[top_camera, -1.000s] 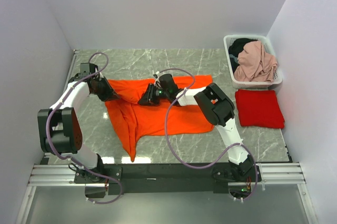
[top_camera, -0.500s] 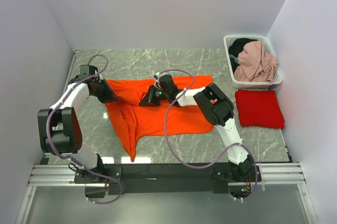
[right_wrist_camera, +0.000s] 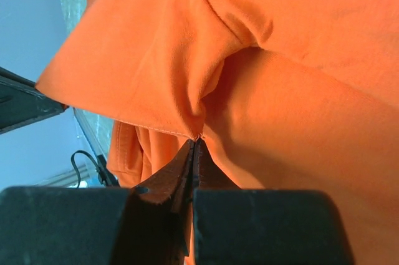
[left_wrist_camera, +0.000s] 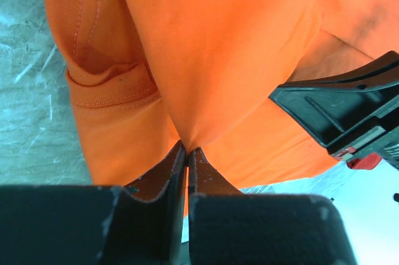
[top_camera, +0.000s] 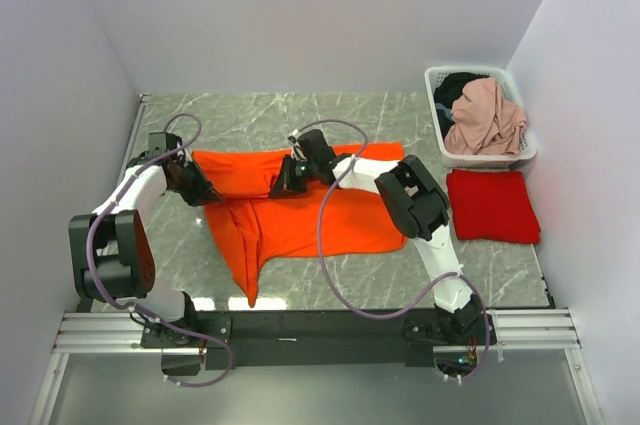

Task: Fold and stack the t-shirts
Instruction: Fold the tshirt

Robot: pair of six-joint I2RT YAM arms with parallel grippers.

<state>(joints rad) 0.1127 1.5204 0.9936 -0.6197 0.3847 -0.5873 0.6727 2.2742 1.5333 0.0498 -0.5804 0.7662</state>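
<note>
one orange t-shirt (top_camera: 310, 230), one red t-shirt (top_camera: 492, 207), one basket (top_camera: 485, 159)

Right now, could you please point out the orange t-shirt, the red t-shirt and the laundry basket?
orange t-shirt (top_camera: 300, 230): top external view, middle of its body.
red t-shirt (top_camera: 492, 205): top external view, centre of the folded cloth.
laundry basket (top_camera: 487, 160): top external view, its near wall.

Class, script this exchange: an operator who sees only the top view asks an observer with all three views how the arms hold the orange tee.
Operator: From above I can't see the left gripper's fingers. Is it gripping?
Observer: Yes. Its wrist view shows the jaws shut on a pinch of the orange tee.
Operator: And the right gripper?
Observer: Its wrist view shows the jaws shut on a fold of the same tee.
</note>
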